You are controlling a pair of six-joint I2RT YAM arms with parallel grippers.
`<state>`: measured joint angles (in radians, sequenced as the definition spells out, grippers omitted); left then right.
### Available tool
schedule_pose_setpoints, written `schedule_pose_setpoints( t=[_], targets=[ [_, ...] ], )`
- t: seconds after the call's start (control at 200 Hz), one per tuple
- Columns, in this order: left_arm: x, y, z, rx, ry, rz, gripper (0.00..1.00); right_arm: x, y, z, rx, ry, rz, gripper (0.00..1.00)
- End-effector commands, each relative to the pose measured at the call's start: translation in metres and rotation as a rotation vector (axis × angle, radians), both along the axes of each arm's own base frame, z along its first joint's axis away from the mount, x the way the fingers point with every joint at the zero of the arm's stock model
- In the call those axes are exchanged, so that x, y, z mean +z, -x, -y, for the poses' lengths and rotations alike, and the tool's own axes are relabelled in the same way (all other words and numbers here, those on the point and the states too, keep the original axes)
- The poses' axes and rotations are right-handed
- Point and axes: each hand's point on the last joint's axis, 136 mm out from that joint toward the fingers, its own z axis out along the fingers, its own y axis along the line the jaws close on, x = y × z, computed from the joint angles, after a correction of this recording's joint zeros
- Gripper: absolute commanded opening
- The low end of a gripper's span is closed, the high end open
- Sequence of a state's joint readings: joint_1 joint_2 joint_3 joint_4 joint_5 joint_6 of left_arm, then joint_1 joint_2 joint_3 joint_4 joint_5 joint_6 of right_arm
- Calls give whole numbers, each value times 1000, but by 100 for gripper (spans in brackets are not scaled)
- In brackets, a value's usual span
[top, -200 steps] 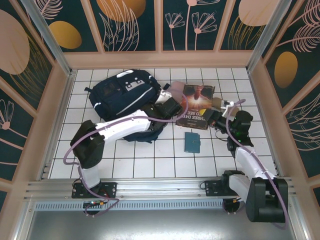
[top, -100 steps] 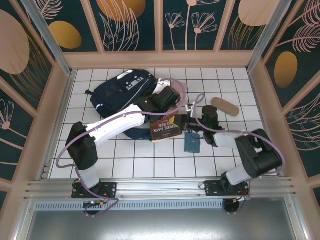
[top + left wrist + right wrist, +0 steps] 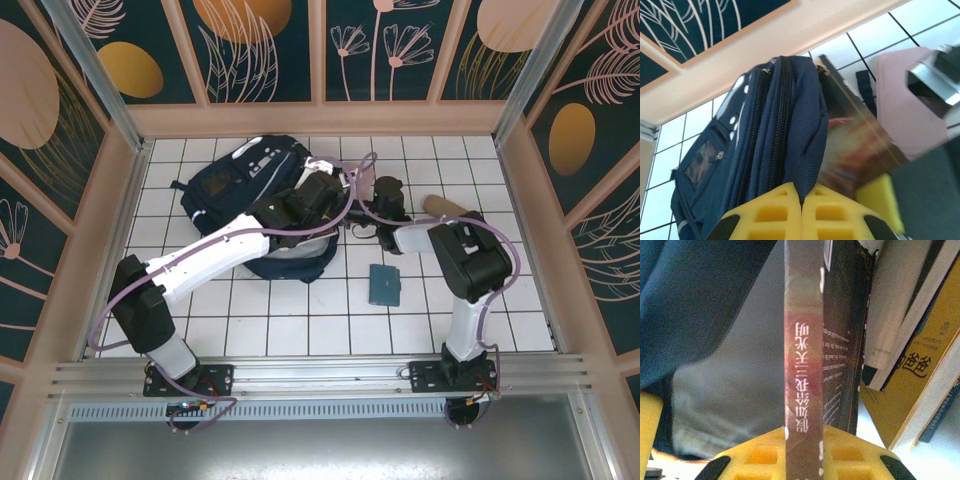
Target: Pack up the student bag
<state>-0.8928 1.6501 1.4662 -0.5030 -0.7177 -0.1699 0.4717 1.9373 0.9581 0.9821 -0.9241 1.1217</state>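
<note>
Left hand (image 3: pixel 801 200): pinches student bag (image 3: pixel 755 165) rim.
Right hand (image 3: pixel 802 440): grips book (image 3: pixel 802 355).
Risk: you snag the book on the bag's zipper (image 3: pixel 783 120).

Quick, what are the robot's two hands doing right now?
Left gripper: closed, pinching fabric of the student bag.
Right gripper: closed, holding the book.

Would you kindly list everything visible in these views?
student bag: one, navy, back left of table
book: one, dark with reddish spine, upright at bag's opening
yellow-covered book: one, yellow, right of that book
notebook: one, teal, flat mid-table
oblong case: one, tan, back right of table
pouch: one, pink, beside the book
left gripper: one, yellow fingers, shut on bag fabric
right gripper: one, yellow fingers, shut on book
</note>
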Motion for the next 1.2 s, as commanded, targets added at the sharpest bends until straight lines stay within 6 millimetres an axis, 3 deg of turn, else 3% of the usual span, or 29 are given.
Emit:
schedule_pose_setpoints(
  t=[0.0,0.13,0.24,0.4,0.601,0.686,0.786,0.946,1.016,1.101,1.191],
  targets=[
    [51,12,22,-105,157,91,0,49,-19,-14,-25,-114,147,0],
    [56,19,26,-159,194,92,0,36,-32,-29,-42,-84,132,0],
    [56,19,27,-165,191,95,0,19,-32,-44,-40,-65,103,0],
    [58,20,34,-196,213,81,0,-2,-23,-81,-46,22,110,0],
    [53,12,26,-151,191,91,0,-13,-15,-94,-30,72,113,41],
    [47,8,23,-133,193,81,0,-23,-14,-82,-60,103,101,54],
    [44,5,19,-117,201,79,0,-25,-13,-55,-119,130,105,66],
    [39,6,20,-123,224,63,0,-20,-8,-7,-201,186,131,77],
    [37,8,20,-127,237,54,17,-18,4,5,-211,207,140,80],
    [34,12,18,-120,266,38,58,-16,3,34,-272,230,149,81],
    [29,17,10,-92,298,24,61,-14,9,51,-307,267,171,82]
  ],
)
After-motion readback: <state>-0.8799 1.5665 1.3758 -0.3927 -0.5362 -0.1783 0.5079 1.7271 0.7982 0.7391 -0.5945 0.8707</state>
